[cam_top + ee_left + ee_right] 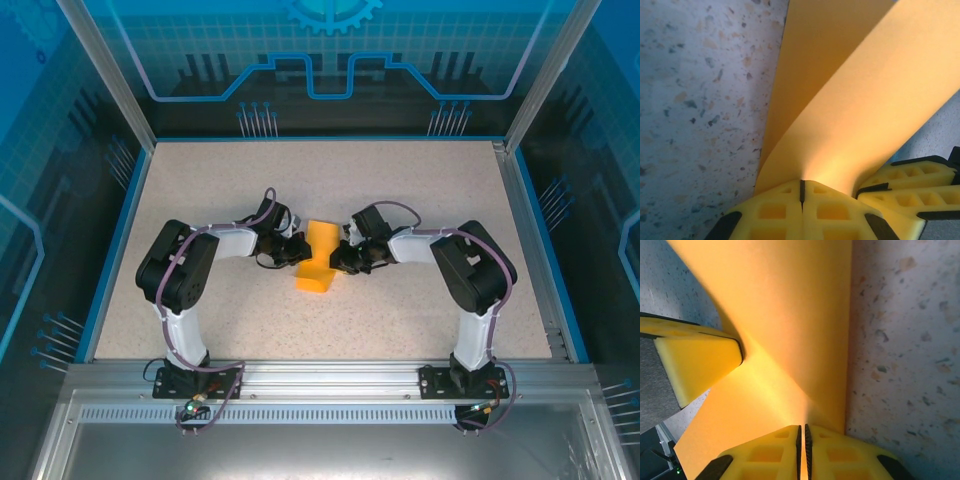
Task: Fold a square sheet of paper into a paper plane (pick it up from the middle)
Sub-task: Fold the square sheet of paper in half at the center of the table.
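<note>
The thin orange-yellow square sheet of paper [315, 275], partly folded, rises between the two grippers. The left gripper [801, 192] pinches its one edge, jaws closed. The right gripper [802, 434], just beside it, holds its jaws slightly open at the opposite edge above the speckled table [700, 100].
</note>
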`<state>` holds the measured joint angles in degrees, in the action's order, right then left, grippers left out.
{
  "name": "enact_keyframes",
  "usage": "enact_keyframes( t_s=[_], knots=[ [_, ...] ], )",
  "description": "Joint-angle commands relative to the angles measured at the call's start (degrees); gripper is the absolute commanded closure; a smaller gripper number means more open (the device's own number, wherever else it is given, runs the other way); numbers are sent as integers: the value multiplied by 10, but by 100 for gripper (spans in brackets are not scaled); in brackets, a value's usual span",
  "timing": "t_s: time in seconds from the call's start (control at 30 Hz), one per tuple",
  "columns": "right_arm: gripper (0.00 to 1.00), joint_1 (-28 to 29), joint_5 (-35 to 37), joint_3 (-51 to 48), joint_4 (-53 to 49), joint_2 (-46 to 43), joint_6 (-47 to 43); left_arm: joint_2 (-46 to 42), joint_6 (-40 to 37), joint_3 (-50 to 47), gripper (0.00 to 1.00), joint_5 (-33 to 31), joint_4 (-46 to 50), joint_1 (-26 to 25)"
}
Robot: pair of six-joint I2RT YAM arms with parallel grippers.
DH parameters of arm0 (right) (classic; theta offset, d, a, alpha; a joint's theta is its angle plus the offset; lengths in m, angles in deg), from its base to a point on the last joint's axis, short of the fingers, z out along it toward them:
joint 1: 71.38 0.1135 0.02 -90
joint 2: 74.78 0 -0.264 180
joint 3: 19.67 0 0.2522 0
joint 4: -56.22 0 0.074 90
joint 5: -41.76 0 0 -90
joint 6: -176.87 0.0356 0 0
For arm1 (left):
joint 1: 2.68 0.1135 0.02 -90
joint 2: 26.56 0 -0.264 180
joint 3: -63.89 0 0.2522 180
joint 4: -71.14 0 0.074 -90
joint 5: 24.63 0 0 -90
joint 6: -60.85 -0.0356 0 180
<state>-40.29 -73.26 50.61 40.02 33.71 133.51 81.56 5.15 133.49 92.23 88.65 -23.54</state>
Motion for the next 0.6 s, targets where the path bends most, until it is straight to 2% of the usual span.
enact_keyframes(
  t_s=[0.0,0.2,0.57],
  knots=[
    [86,7,-25,-8,17,-32,-5,18,-14,-8,100,-11,19,-5],
    [86,16,-57,-18,53,-12,13,18,-15,-8,100,-7,17,-5],
    [87,15,-16,-55,53,20,9,17,-16,-6,100,-7,20,-5]
  ],
)
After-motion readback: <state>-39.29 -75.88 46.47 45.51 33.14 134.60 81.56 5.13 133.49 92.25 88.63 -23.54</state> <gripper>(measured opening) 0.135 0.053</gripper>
